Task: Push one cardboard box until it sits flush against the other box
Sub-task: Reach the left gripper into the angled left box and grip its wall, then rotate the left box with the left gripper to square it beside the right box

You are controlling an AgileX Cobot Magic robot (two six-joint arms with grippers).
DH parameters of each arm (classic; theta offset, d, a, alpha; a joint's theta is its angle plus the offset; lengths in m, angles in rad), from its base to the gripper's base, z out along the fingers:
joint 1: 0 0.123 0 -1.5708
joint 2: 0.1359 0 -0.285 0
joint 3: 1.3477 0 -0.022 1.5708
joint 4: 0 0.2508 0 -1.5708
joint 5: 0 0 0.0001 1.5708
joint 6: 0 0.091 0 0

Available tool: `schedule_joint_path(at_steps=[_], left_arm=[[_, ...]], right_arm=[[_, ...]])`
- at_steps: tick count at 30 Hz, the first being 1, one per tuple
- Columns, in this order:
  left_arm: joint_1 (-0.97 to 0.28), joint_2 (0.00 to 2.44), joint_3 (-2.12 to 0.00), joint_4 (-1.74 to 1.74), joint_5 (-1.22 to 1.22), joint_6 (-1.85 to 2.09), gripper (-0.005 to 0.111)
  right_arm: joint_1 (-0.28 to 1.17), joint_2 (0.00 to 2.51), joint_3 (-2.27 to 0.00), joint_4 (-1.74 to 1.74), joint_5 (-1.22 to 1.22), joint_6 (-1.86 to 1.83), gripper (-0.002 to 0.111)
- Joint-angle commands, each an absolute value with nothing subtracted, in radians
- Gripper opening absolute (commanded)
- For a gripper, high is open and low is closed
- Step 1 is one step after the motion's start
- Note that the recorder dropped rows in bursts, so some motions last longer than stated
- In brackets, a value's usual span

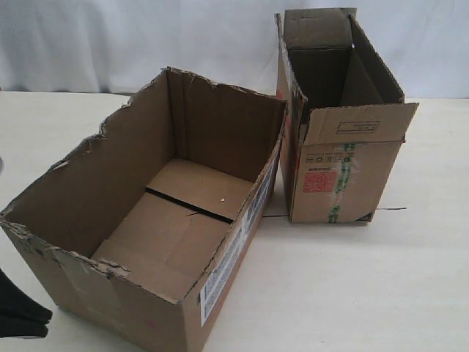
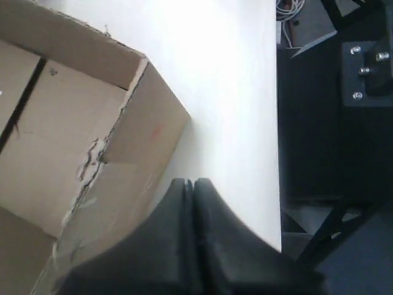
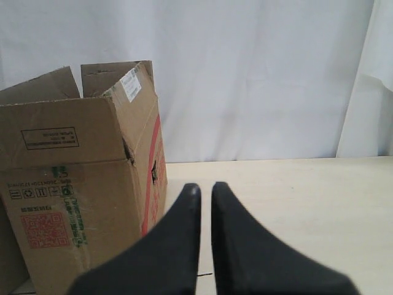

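Observation:
The wide cardboard box [image 1: 168,213] with the ragged torn rim stands open-topped on the left, a white label on its right side. The other box [image 1: 341,147], narrower with flaps up and a red label, stands at the back right. Their near sides are angled apart, with a narrow wedge of table between them. My left gripper [image 2: 192,182] is shut and empty, its tips beside the outer wall of the wide box [image 2: 141,141] near a corner; it shows at the lower left edge [image 1: 29,319]. My right gripper [image 3: 206,187] is shut with a thin slit, right of the other box [image 3: 80,184], not touching it.
The pale table [image 1: 366,279] spreads in front and to the right of both boxes. A white curtain [image 1: 110,37] hangs behind. The table's edge [image 2: 276,123] runs close to my left gripper, with dark floor and cables beyond it.

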State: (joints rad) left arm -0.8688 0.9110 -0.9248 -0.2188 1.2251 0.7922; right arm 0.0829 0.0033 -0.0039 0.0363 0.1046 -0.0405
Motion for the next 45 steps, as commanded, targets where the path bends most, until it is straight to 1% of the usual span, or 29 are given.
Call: schedule_joint_path(at_steps=[1, 7, 11, 20, 26, 31, 34, 37, 42, 45], left_arm=[[-0.898, 1.062, -0.931, -0.211, 1.221, 0.817, 0.000], [-1.003, 1.342, -0.931, -0.175, 1.206, 0.817, 0.000], [-1.033, 1.435, -0.931, -0.173, 0.966, 0.817, 0.000], [-1.033, 1.439, -0.931, -0.104, 0.728, 0.807, 0.000], [-1.030, 1.439, -0.931, -0.080, 0.624, 0.807, 0.000], [-0.990, 1.439, -0.931, -0.063, 0.563, 0.807, 0.000], [-0.933, 1.439, -0.931, -0.063, 0.555, 0.807, 0.000], [-0.901, 1.439, -0.931, -0.063, 0.528, 0.807, 0.000], [-0.891, 1.448, -0.931, -0.061, 0.388, 0.815, 0.000], [-0.891, 1.480, -0.931, -0.061, 0.364, 0.815, 0.000]], right_arm=[[0.084, 0.000, 0.000, 0.040, 0.107, -0.039, 0.005], [0.084, 0.000, 0.000, 0.040, 0.107, -0.039, 0.005], [0.084, 0.000, 0.000, 0.040, 0.107, -0.039, 0.005], [0.084, 0.000, 0.000, 0.040, 0.107, -0.039, 0.005], [0.084, 0.000, 0.000, 0.040, 0.107, -0.039, 0.005], [0.084, 0.000, 0.000, 0.040, 0.107, -0.039, 0.005], [0.084, 0.000, 0.000, 0.040, 0.107, -0.039, 0.005], [0.084, 0.000, 0.000, 0.040, 0.107, -0.039, 0.005], [0.084, 0.000, 0.000, 0.040, 0.107, -0.039, 0.005], [0.084, 0.000, 0.000, 0.040, 0.107, -0.039, 0.005]])
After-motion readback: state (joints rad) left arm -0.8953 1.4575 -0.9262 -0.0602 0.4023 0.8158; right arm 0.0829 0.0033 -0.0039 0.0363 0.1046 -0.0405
